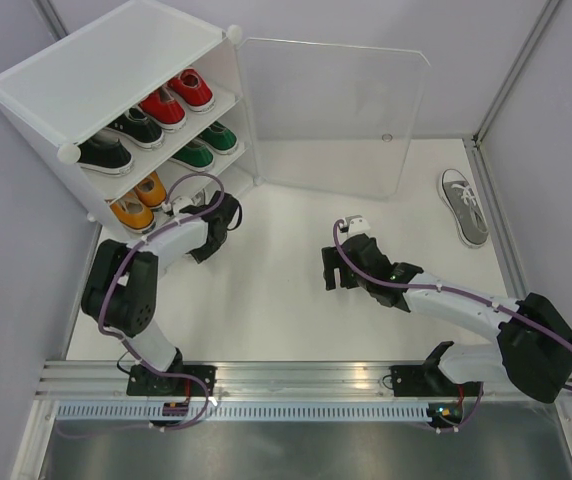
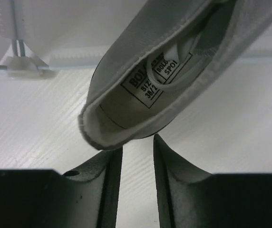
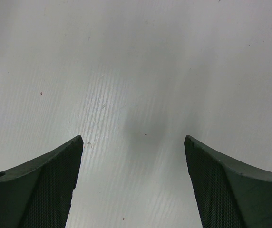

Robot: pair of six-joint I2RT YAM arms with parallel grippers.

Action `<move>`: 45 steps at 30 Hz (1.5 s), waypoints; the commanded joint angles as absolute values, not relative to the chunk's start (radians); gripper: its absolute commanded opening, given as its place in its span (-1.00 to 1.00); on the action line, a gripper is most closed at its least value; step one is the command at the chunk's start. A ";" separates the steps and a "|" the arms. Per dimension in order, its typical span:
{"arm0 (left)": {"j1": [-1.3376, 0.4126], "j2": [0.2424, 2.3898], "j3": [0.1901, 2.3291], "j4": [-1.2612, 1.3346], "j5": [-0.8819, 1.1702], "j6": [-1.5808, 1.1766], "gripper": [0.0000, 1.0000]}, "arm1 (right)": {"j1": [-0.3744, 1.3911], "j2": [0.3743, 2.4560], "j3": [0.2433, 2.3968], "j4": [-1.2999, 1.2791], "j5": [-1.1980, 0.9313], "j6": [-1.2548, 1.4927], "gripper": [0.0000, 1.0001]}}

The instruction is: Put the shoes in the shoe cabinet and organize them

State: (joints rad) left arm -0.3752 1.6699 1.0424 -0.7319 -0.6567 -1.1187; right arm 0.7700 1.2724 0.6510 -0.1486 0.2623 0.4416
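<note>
Our left jaws stand almost closed at the heel of the grey shoe, grip unclear, before the shoe cabinet; right jaws wide open, empty. We should slide it in straight.

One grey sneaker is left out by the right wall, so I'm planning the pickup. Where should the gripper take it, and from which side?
Come straight down with the right gripper, open now. The grey sneaker sits on its sole, laces up, so probably close across its narrow middle, jaws crosswise to its length; the right wall crowds a side approach.
</note>
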 commanded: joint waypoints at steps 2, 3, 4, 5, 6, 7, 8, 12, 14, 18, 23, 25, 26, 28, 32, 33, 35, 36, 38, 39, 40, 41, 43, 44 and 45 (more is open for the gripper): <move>-0.333 1.677 1.104 -0.681 -0.765 -1.207 -0.31 | 0.769 1.267 0.647 -0.114 0.264 0.433 0.81; -0.327 1.684 1.118 -0.678 -0.768 -1.206 -0.33 | 0.769 1.267 0.647 -0.114 0.264 0.433 0.81; -0.325 1.689 1.124 -0.667 -0.770 -1.204 -0.34 | 0.769 1.269 0.646 -0.109 0.264 0.433 0.81; -0.325 1.697 1.134 -0.658 -0.770 -1.194 -0.34 | 0.769 1.269 0.646 -0.109 0.264 0.434 0.81; -0.325 1.710 1.150 -0.649 -0.769 -1.168 -0.34 | 0.769 1.269 0.646 -0.109 0.264 0.433 0.81; -0.325 1.721 1.158 -0.638 -0.765 -1.157 -0.34 | 0.769 1.272 0.647 -0.109 0.265 0.431 0.81; -0.325 1.730 1.167 -0.632 -0.759 -1.146 -0.34 | 0.767 1.273 0.647 -0.110 0.265 0.431 0.81; -0.343 1.738 1.180 -0.609 -0.657 -1.076 -0.19 | 0.769 1.279 0.647 -0.107 0.262 0.433 0.80; -0.371 1.700 1.169 -0.603 -0.638 -1.045 -0.07 | 0.769 1.281 0.647 -0.107 0.259 0.433 0.80; -0.423 1.603 1.091 -0.588 -0.647 -0.942 0.36 | 0.769 1.276 0.643 -0.103 0.247 0.434 0.80; -0.414 1.448 0.936 -0.451 -0.701 -0.754 0.73 | 0.769 1.278 0.638 -0.089 0.235 0.437 0.80; -0.400 1.422 0.862 -0.338 -0.690 -0.683 0.92 | 0.770 1.281 0.637 -0.086 0.230 0.437 0.79; -0.384 1.404 0.844 -0.303 -0.678 -0.628 0.97 | 0.769 1.281 0.637 -0.083 0.227 0.437 0.80; -0.364 1.393 0.802 -0.215 -0.654 -0.580 0.99 | 0.769 1.281 0.637 -0.081 0.227 0.436 0.79; -0.296 1.400 0.770 -0.123 -0.577 -0.490 0.99 | 0.769 1.279 0.632 -0.077 0.227 0.436 0.79; -0.290 1.405 0.769 -0.114 -0.581 -0.482 0.99 | 0.769 1.281 0.634 -0.077 0.226 0.436 0.79; -0.279 1.404 0.772 -0.092 -0.584 -0.459 0.99 | 0.769 1.282 0.634 -0.077 0.225 0.436 0.79; -0.275 1.404 0.775 -0.086 -0.572 -0.447 0.99 | 0.769 1.282 0.634 -0.077 0.225 0.436 0.79; -0.268 1.416 0.788 -0.068 -0.565 -0.393 0.99 | 0.769 1.284 0.634 -0.077 0.225 0.434 0.79; -0.259 1.425 0.793 -0.067 -0.557 -0.378 1.00 | 0.769 1.284 0.634 -0.074 0.224 0.434 0.79; -0.250 1.446 0.798 -0.067 -0.526 -0.364 0.99 | 0.769 1.284 0.634 -0.074 0.221 0.434 0.79; -0.232 1.456 0.802 -0.055 -0.503 -0.338 1.00 | 0.769 1.285 0.634 -0.074 0.219 0.434 0.79; -0.213 1.473 0.811 -0.055 -0.459 -0.302 0.99 | 0.769 1.285 0.634 -0.071 0.216 0.434 0.79; -0.212 1.480 0.813 -0.048 -0.463 -0.292 0.99 | 0.769 1.285 0.634 -0.071 0.216 0.434 0.79; -0.207 1.495 0.816 -0.048 -0.457 -0.275 0.97 | 0.769 1.287 0.634 -0.069 0.215 0.434 0.79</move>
